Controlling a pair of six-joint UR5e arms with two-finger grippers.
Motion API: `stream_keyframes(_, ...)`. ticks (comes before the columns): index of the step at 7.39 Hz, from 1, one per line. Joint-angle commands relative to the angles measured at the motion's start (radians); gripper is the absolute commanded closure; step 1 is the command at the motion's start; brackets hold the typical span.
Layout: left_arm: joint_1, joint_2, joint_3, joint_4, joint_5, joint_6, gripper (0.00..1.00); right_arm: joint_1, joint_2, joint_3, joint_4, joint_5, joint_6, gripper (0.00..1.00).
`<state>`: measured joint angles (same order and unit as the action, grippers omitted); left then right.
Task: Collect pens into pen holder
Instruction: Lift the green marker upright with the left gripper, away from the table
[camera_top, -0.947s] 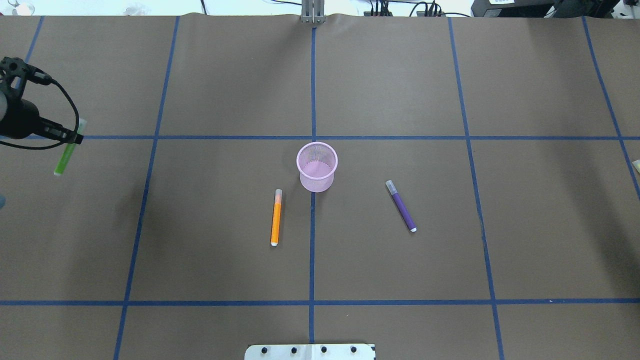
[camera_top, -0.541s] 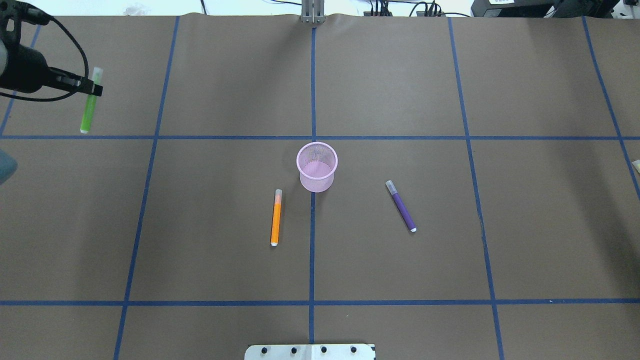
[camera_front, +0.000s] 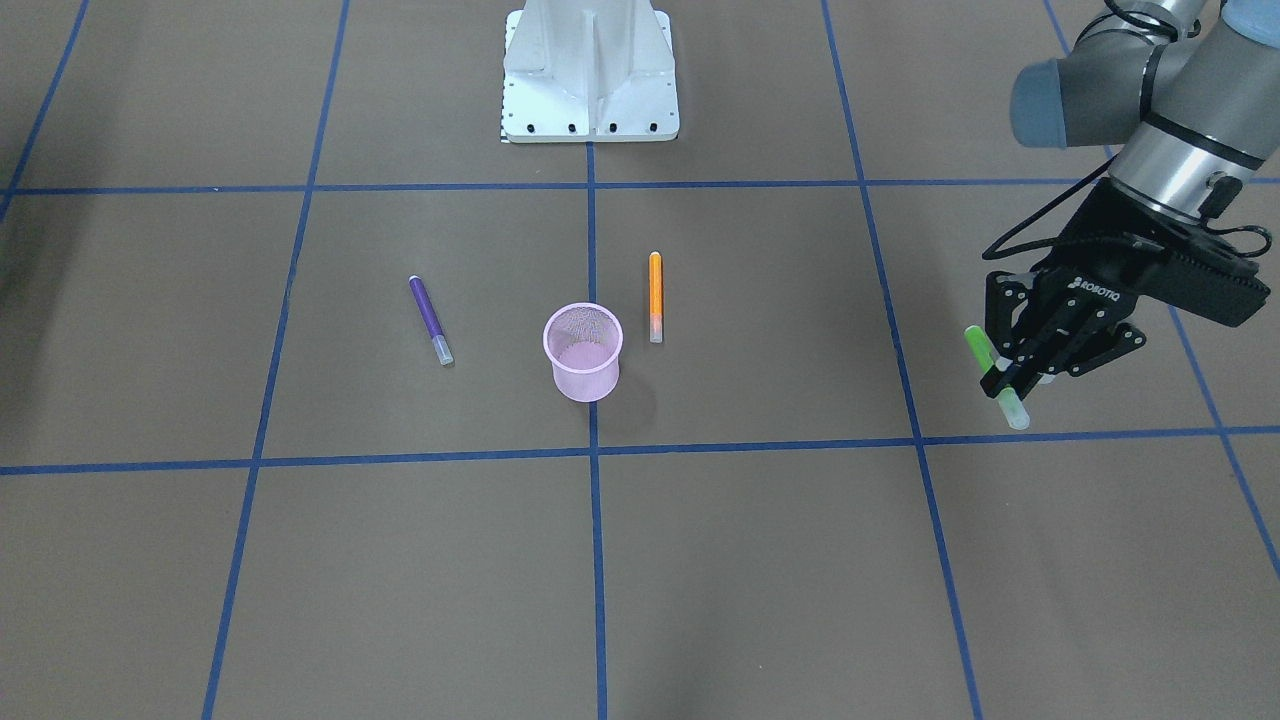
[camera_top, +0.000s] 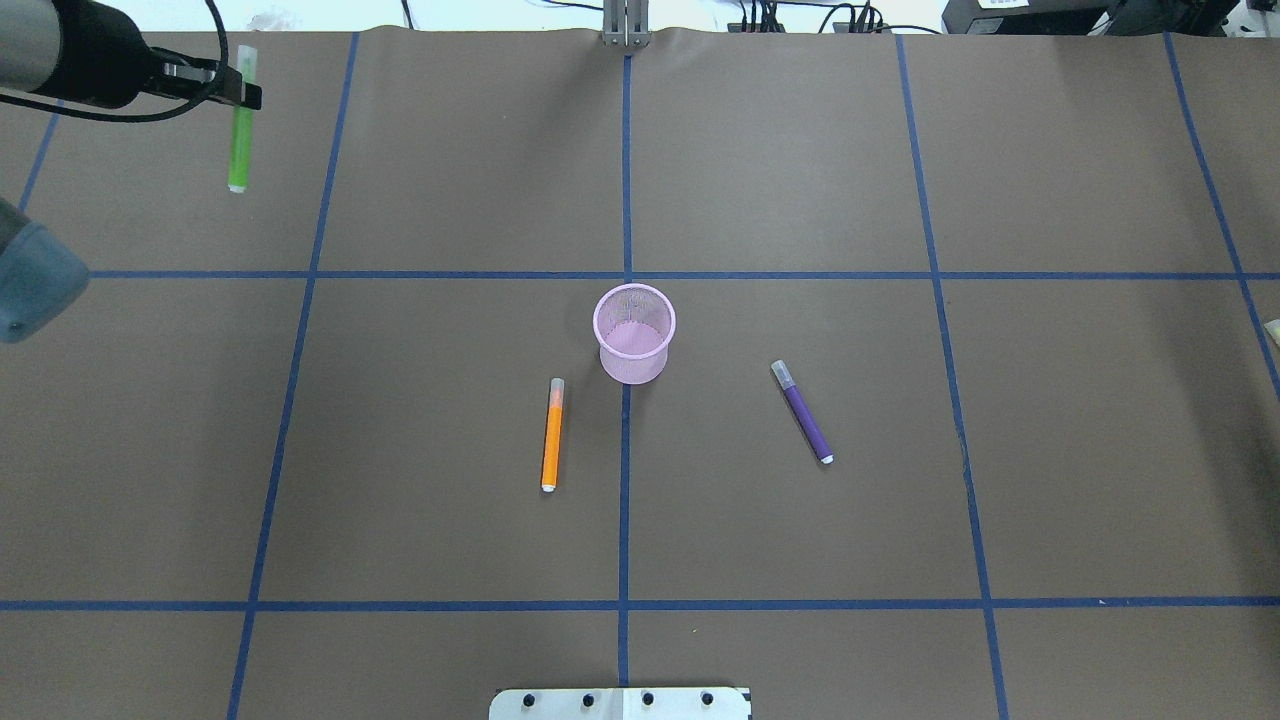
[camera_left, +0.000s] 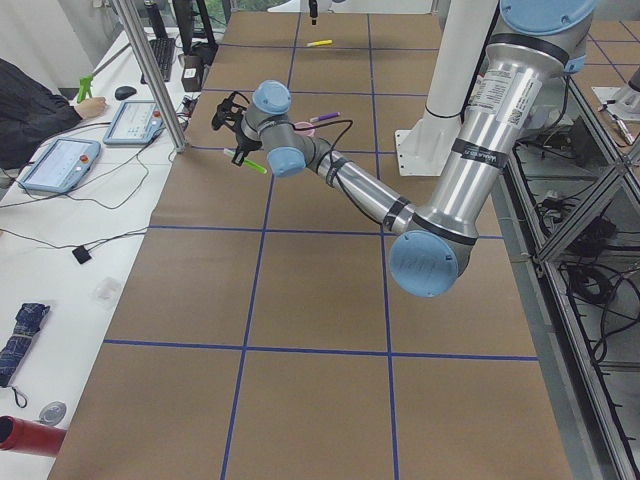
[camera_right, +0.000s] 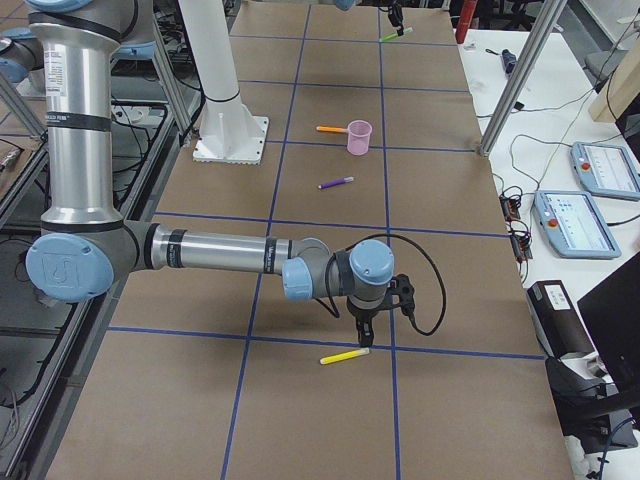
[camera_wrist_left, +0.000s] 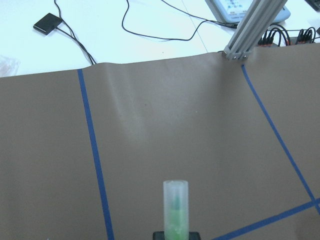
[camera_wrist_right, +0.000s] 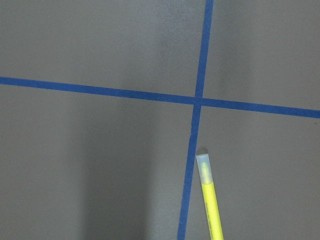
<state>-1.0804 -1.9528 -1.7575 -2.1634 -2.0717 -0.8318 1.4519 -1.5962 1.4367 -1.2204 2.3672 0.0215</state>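
Green pen (camera_top: 240, 140) sits in L gripper (camera_top: 238, 95), jaws clamped near its cap end, above counter's (camera_top: 800, 180) far-left corner, well apart from pen holder (camera_top: 633, 370). We see orange pen (camera_top: 551, 435) & purple pen (camera_top: 806, 420) lying flat either side of holder. R gripper (camera_right: 364, 338) hovers over yellow pen (camera_right: 345, 356); its jaws are wide open.

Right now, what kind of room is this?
Probably a robot testing lab: a big robot arm works over a table gridded with blue tape, and control tablets sit alongside.
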Motion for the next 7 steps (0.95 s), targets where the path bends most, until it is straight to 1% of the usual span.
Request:
stream_keyframes(1, 0.004, -0.047, 0.018, -0.002, 0.019, -0.018, 1.0, -0.074, 0.033, -0.1, 0.087, -0.032, 0.006, 0.01)
stream_keyframes(2, 0.029, -0.066, 0.018, -0.009, 0.078, -0.018, 1.0, -0.088, 0.042, -0.139, 0.094, -0.069, 0.005, 0.01)
stream_keyframes(3, 0.06, -0.08, 0.016, -0.015, 0.111, -0.018, 1.0, -0.093, 0.042, -0.145, 0.094, -0.077, 0.005, 0.01)
stream_keyframes(4, 0.092, -0.089, 0.023, -0.076, 0.123, -0.018, 1.0, -0.105, 0.042, -0.154, 0.093, -0.079, 0.002, 0.01)
stream_keyframes(5, 0.115, -0.089, 0.032, -0.14, 0.171, -0.02, 1.0, -0.117, 0.042, -0.168, 0.096, -0.079, 0.0, 0.01)
stream_keyframes(6, 0.144, -0.089, 0.032, -0.148, 0.208, -0.02, 1.0, -0.129, 0.042, -0.17, 0.096, -0.08, -0.003, 0.01)
stream_keyframes(7, 0.158, -0.09, 0.033, -0.148, 0.217, -0.02, 1.0, -0.133, 0.041, -0.171, 0.094, -0.085, -0.008, 0.02)
